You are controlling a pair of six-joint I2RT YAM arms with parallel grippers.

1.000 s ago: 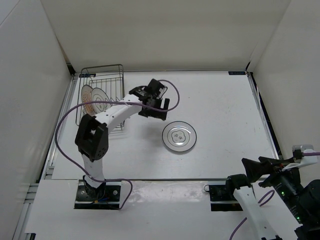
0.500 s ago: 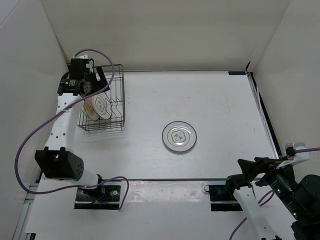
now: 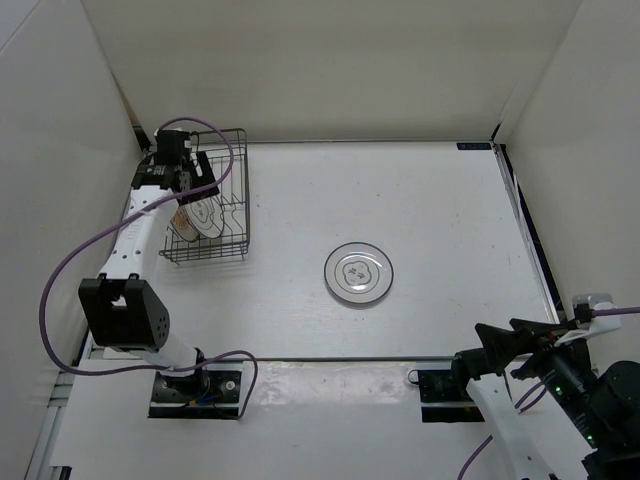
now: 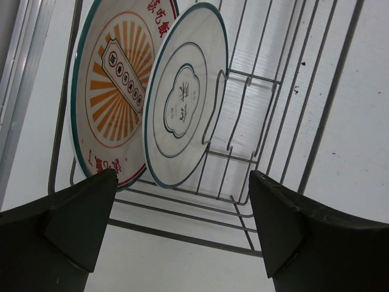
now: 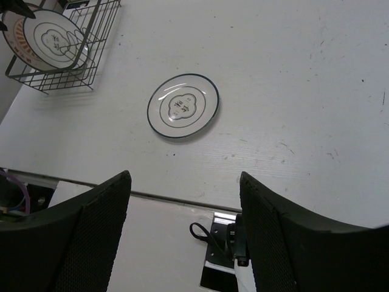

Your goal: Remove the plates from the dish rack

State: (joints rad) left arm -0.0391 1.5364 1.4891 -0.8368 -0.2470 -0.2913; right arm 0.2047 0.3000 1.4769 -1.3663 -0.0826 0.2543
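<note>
Left gripper [image 4: 182, 174] has edged nearer over the far-left dish rack [image 3: 246, 190], spread wide and empty above its upright orange plate [image 4: 109, 91] and dark-rimmed plate [image 4: 182, 103]. A third plate [image 3: 358, 272] lies mid-table. Right gripper [image 5: 183, 176] gapes empty.

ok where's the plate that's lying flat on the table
Top view: the plate lies flat near the middle of the table, right of the dish rack and apart from it.

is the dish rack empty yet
Not empty: an orange-patterned plate and a green-rimmed plate stand on edge inside the dish rack.
</note>
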